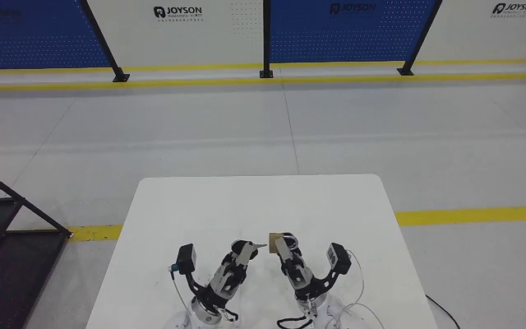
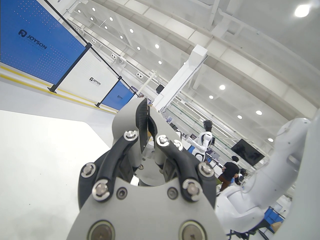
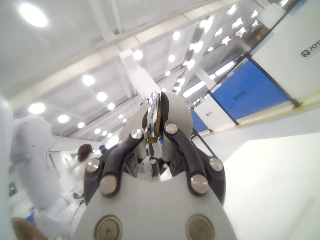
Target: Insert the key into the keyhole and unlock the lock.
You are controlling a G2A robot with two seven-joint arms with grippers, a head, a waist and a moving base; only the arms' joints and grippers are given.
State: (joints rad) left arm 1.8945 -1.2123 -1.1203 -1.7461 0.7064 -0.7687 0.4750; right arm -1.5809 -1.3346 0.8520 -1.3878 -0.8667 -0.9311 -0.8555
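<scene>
Lock [image 1: 278, 240]: clamped in my right gripper [image 3: 157, 111], over the white table [image 1: 329, 206].
Key [image 1: 260, 246]: pinched in my left gripper [image 2: 147, 112], at the lock's 9 o'clock, just beside it.
Barrier panels [image 1: 345, 29]: 12 o'clock, well beyond the table.

White table [image 1: 246, 197] on grey floor [image 1: 246, 123], blue-and-white barrier panels [image 1: 49, 33] behind.

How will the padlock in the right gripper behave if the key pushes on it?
Likely rigid and heavy for its size: the padlock looks like brass and chrome. Its polished metal, pinched edge-on in the right gripper, may slip or pivot under a push.
</scene>
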